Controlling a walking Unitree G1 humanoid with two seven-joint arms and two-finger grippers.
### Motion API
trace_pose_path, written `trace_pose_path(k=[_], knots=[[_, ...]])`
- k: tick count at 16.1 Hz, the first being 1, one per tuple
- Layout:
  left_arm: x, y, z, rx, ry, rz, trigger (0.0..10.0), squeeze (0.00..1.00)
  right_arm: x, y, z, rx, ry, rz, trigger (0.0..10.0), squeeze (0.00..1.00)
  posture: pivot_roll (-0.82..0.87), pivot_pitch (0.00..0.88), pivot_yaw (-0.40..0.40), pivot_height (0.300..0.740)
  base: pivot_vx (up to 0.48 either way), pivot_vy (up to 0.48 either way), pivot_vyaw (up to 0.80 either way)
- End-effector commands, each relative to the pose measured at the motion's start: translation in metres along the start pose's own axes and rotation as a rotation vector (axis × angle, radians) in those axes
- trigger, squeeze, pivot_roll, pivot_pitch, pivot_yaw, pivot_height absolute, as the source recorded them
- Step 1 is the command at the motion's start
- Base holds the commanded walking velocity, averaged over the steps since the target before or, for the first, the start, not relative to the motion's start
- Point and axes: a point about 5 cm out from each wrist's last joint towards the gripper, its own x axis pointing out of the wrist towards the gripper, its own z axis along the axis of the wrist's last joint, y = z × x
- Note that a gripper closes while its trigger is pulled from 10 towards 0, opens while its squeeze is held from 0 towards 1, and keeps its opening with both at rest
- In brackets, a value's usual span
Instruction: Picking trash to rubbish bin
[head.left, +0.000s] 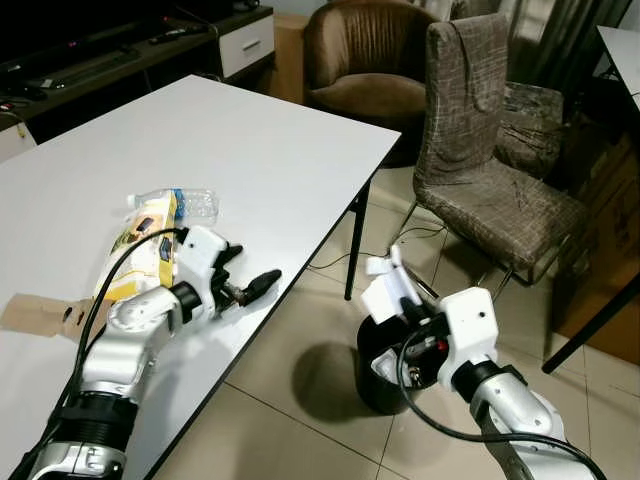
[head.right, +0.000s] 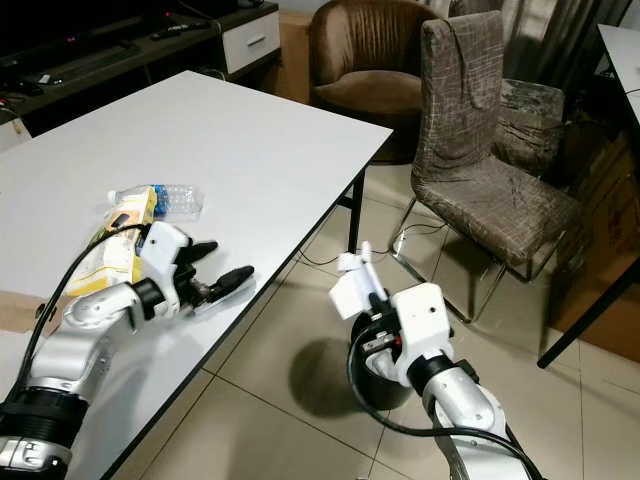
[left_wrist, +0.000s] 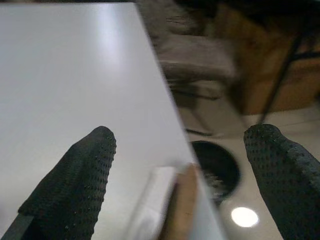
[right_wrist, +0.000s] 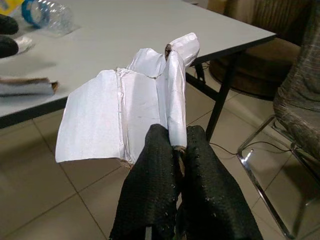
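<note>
Our right gripper (right_wrist: 175, 145) pinches a crumpled piece of white paper (right_wrist: 130, 117) between its closed black fingers, holding it just above the black rubbish bin (head.left: 385, 375) that stands on the tiled floor (head.left: 290, 420) beside the white table (head.left: 250, 140). Our left gripper (head.left: 245, 270) hovers over the table's near edge with its fingers spread wide and nothing between them. On the table behind it we see a yellow snack packet (head.left: 145, 240) touching a clear plastic bottle (head.left: 195, 203), and a piece of brown cardboard (head.left: 35, 315) nearby. A grey upholstered chair (head.left: 480, 150) stands beyond the bin.
</note>
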Motion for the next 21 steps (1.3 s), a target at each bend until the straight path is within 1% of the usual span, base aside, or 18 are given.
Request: trace_pose_path(k=[1, 2, 4, 8, 10, 12, 14, 15, 16, 17, 21], knots=[[-0.001, 0.001, -0.004, -0.017, 0.019, -0.024, 10.0, 1.0, -0.001, -0.001, 0.002, -0.021, 0.003, 0.003, 10.0, 0.0, -0.09, 0.0, -0.013, 0.74, 0.0, 0.0, 0.0], [0.0, 0.002, -0.008, 0.008, 0.039, -0.019, 10.0, 1.0, -0.001, -0.001, 0.003, -0.014, 0.0, 0.002, 10.0, 0.0, -0.09, 0.0, -0.015, 0.74, 0.0, 0.0, 0.0], [0.002, 0.005, -0.016, 0.025, 0.083, -0.023, 10.0, 1.0, -0.001, 0.0, 0.003, -0.01, 0.0, 0.002, 10.0, 0.0, -0.1, 0.0, -0.013, 0.74, 0.0, 0.0, 0.0], [0.001, 0.012, -0.029, 0.128, 0.177, 0.0, 10.0, 1.0, -0.001, 0.0, 0.004, -0.018, -0.001, 0.006, 10.0, 0.0, -0.1, 0.0, -0.01, 0.74, 0.0, 0.0, 0.0], [-0.001, 0.013, -0.042, 0.137, 0.249, -0.003, 10.0, 1.0, -0.001, 0.0, 0.004, -0.011, 0.001, 0.012, 10.0, 0.0, -0.1, 0.0, -0.012, 0.74, 0.0, 0.0, 0.0], [-0.006, 0.017, -0.055, 0.163, 0.342, 0.019, 10.0, 1.0, 0.001, 0.001, 0.003, -0.016, 0.014, 0.024, 10.0, 0.0, -0.1, 0.0, -0.014, 0.74, 0.0, 0.0, 0.0], [-0.006, 0.018, -0.057, 0.145, 0.345, 0.025, 10.0, 1.0, 0.002, 0.002, 0.003, -0.013, 0.013, 0.03, 10.0, 0.0, -0.1, 0.0, -0.017, 0.74, 0.0, 0.0, 0.0], [-0.006, 0.018, -0.057, 0.136, 0.343, 0.023, 3.8, 1.0, 0.002, 0.002, 0.004, -0.015, 0.013, 0.036, 10.0, 0.0, -0.1, 0.0, -0.022, 0.74, 0.0, 0.0, 0.0], [-0.006, 0.019, -0.057, 0.118, 0.337, 0.029, 0.9, 1.0, 0.003, 0.002, 0.003, -0.019, 0.016, 0.04, 10.0, 0.0, -0.1, 0.0, -0.024, 0.74, 0.0, 0.0, 0.0], [-0.006, 0.019, -0.057, 0.112, 0.345, 0.012, 0.0, 0.0, 0.005, 0.001, 0.003, -0.026, 0.02, 0.042, 10.0, 0.0, -0.1, 0.0, -0.027, 0.74, 0.0, 0.0, 0.0], [-0.005, 0.02, -0.06, 0.074, 0.358, 0.025, 0.0, 0.0, 0.01, 0.0, 0.005, -0.044, 0.018, 0.059, 10.0, 0.0, -0.1, 0.0, -0.028, 0.74, 0.0, 0.0, 0.0]])
